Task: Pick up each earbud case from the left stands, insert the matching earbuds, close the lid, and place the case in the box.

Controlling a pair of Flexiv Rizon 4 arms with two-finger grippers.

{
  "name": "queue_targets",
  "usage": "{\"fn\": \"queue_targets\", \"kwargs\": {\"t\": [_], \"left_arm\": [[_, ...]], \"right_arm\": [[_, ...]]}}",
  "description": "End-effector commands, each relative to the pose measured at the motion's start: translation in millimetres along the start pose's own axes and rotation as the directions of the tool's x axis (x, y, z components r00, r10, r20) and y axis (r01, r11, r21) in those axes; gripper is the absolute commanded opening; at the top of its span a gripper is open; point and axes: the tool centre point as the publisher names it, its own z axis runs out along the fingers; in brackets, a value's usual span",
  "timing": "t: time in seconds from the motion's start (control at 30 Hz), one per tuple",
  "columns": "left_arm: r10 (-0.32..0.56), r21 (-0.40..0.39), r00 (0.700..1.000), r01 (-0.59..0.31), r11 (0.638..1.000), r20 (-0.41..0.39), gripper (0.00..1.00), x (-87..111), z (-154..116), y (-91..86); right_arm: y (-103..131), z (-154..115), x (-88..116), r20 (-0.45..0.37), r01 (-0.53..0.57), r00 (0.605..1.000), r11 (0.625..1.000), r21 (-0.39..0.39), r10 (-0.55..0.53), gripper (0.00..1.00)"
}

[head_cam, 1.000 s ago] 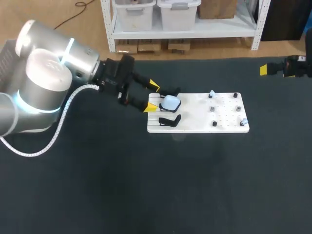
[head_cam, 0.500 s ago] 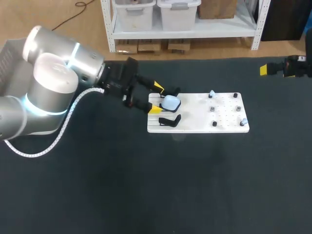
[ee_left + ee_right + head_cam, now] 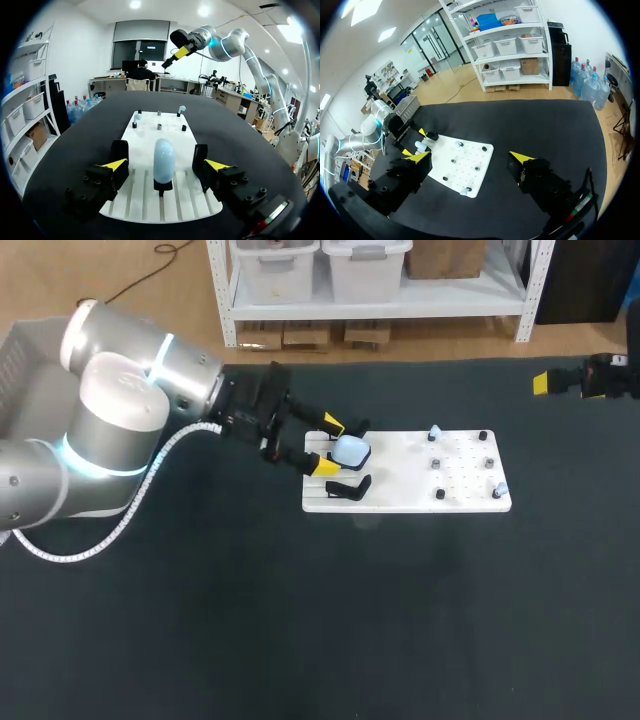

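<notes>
A pale blue earbud case (image 3: 351,450) stands upright on a black stand at the left end of a white board (image 3: 410,498). My left gripper (image 3: 329,446) is open, one yellow tip on either side of the case, neither touching it. In the left wrist view the case (image 3: 164,159) rises between the fingers of the left gripper (image 3: 165,165). A second black stand (image 3: 348,487) nearer the front holds nothing. Small earbuds (image 3: 434,431) sit on pegs at the board's right end. My right gripper (image 3: 548,383) hangs open at the far right edge, well away from the board (image 3: 462,167).
A grey crate (image 3: 22,358) sits at the far left behind my left arm. Several dark pegs (image 3: 439,494) stick up from the board's right half. Dark table surface stretches in front of the board and to its right.
My left arm has slid to the right, bringing its open fingers around the pale blue case. The right arm has not moved.
</notes>
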Motion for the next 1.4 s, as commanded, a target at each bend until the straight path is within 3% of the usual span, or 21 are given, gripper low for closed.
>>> {"fn": "queue_targets", "kwargs": {"t": [0.03, 0.53, 0.63, 1.23, 1.37, 1.4], "left_arm": [[0.000, 0.007, 1.000, 0.000, 1.000, 0.004, 0.90, 0.9, 4.1, 2.6], [-0.012, 0.008, 1.000, 0.012, 1.000, 0.012, 0.81, 1.9, 10.3, 3.5], [-0.013, 0.008, 1.000, 0.013, 1.000, 0.010, 0.75, 2.3, 11.4, 3.7], [-0.008, -0.014, 1.000, 0.008, 1.000, 0.010, 0.66, 4.1, 17.9, 9.9], [-0.010, -0.018, 1.000, 0.010, 1.000, 0.011, 0.61, 4.3, 18.5, 11.6], [-0.010, -0.018, 1.000, 0.010, 1.000, 0.011, 0.55, 4.1, 18.6, 11.8]], "right_arm": [[0.0, -0.3, 0.1, 0.000, 0.000, 1.000, 1.000, 0.000, 0.000, 1.00], [0.0, -0.3, 0.1, 0.000, 0.000, 1.000, 1.000, 0.000, 0.000, 1.00], [0.0, -0.3, 0.1, 0.000, 0.000, 1.000, 1.000, 0.000, 0.000, 1.00], [0.0, -0.3, 0.1, 0.000, 0.000, 1.000, 1.000, 0.000, 0.000, 1.00], [0.0, -0.3, 0.1, 0.000, 0.000, 1.000, 1.000, 0.000, 0.000, 1.00], [0.0, -0.3, 0.1, 0.000, 0.000, 1.000, 1.000, 0.000, 0.000, 1.00]]}}
